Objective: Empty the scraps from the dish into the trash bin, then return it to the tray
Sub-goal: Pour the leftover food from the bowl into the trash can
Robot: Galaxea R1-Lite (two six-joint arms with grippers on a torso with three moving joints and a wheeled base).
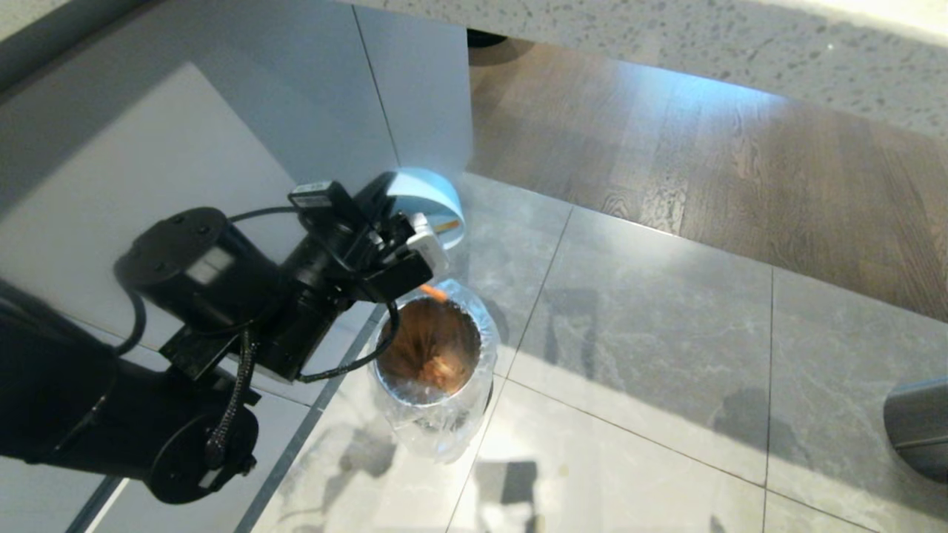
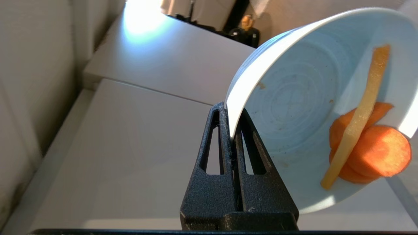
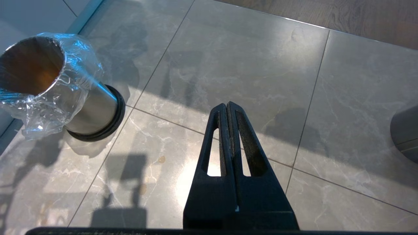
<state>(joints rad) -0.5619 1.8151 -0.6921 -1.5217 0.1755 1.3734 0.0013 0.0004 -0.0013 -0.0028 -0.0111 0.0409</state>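
My left gripper [image 2: 232, 130] is shut on the rim of the dish [image 2: 294, 107], a pale bluish-white bowl tipped steeply on its side. Two orange carrot slices [image 2: 378, 151] and a pale yellow stick [image 2: 362, 111] of the scraps lie against its lowered rim. In the head view the tilted dish [image 1: 429, 196] hangs just above and behind the trash bin [image 1: 433, 355], which has a coppery inside and a clear bag liner. An orange piece [image 1: 433, 292] shows at the bin's far rim. My right gripper [image 3: 227, 106] is shut and empty over the floor, to the right of the bin [image 3: 81, 107]. The tray is out of view.
White cabinet fronts [image 1: 222, 148] stand close behind and left of the bin. A wider dark grey cylinder [image 1: 918, 426] stands on the grey floor tiles [image 1: 629, 333] at the right edge. Wooden flooring [image 1: 740, 163] lies beyond, under a speckled counter edge [image 1: 666, 44].
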